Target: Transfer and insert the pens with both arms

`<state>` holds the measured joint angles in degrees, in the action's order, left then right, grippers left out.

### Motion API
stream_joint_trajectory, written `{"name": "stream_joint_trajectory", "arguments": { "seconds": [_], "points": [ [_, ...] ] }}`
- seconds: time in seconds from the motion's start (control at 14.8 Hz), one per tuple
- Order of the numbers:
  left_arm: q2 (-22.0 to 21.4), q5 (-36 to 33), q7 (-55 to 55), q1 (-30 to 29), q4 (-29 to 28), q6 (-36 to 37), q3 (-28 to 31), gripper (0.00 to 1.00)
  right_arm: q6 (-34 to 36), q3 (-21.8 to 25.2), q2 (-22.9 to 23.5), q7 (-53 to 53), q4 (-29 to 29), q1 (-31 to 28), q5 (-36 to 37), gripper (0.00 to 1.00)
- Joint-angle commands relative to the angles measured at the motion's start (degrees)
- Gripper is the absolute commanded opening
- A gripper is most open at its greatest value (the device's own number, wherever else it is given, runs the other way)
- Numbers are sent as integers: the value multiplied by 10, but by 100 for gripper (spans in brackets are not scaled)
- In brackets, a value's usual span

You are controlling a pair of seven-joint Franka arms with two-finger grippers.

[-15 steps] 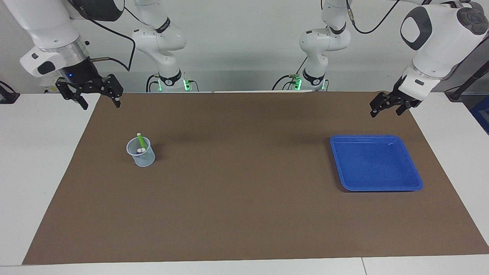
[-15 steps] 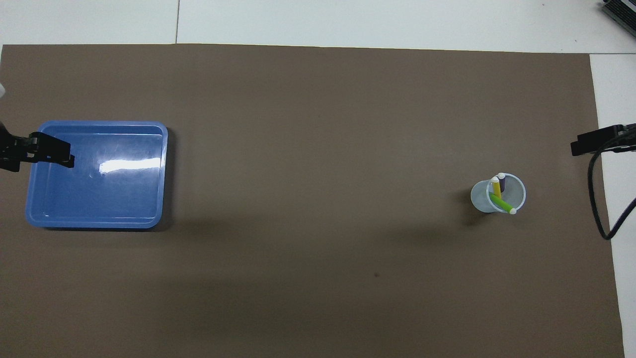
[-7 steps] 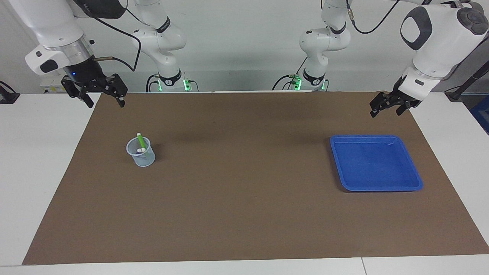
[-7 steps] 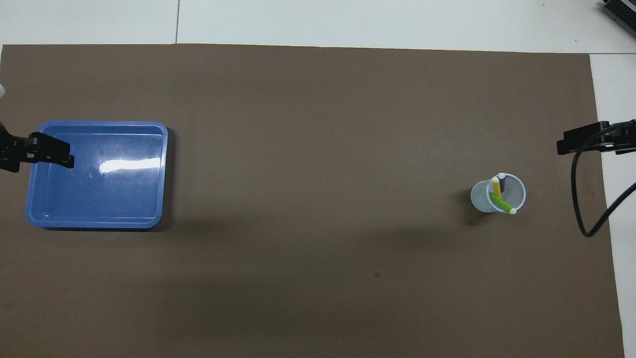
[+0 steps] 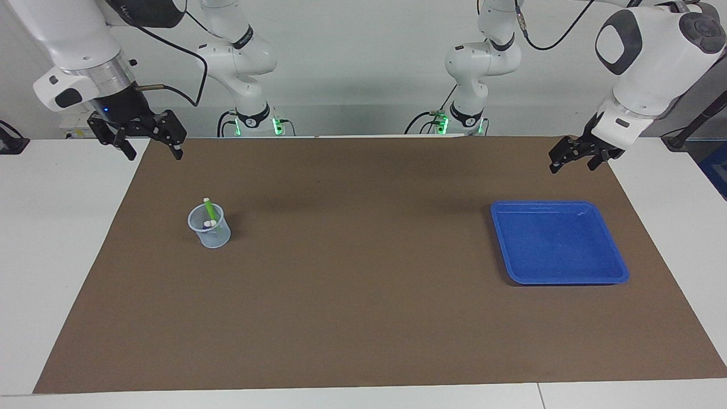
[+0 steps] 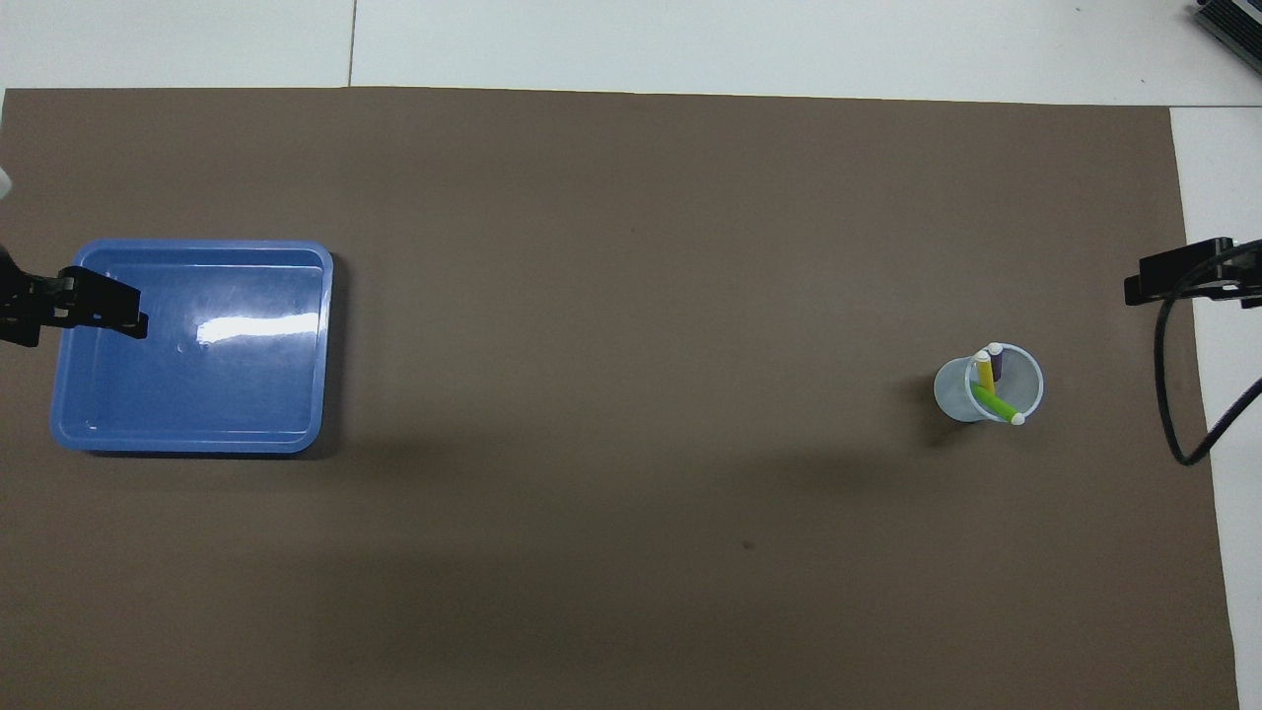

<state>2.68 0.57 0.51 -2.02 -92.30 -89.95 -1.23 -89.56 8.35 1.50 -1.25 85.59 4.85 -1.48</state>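
Pens [image 6: 989,385] in the clear cup [image 5: 211,230] look light and slick, so I'd pinch a barrel below its cap; right claw [image 5: 149,143] and left claw [image 5: 575,158] both hang released.

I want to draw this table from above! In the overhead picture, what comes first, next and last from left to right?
Black left gripper → shiny blue plastic tray → clear plastic cup holding three marker pens → black right gripper.

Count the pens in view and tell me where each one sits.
3, all standing in the clear cup: the yellow pen, the purple pen beside it, and the green pen leaning across. None seem hidden.
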Motion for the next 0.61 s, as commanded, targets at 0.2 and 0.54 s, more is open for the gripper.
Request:
{"name": "stream_joint_trajectory", "arguments": {
  "seconds": [0.2, 0.54],
  "points": [
    [-11, -7, -1, -1, 13, 34, -32, 100, 8, 0, 2, 5, -9, -3, 8, 100],
    [-13, -7, -1, -2, 10, 26, -33, 100, 8, -1, 2, 5, -9, -5, 7, 100]
  ]
}}
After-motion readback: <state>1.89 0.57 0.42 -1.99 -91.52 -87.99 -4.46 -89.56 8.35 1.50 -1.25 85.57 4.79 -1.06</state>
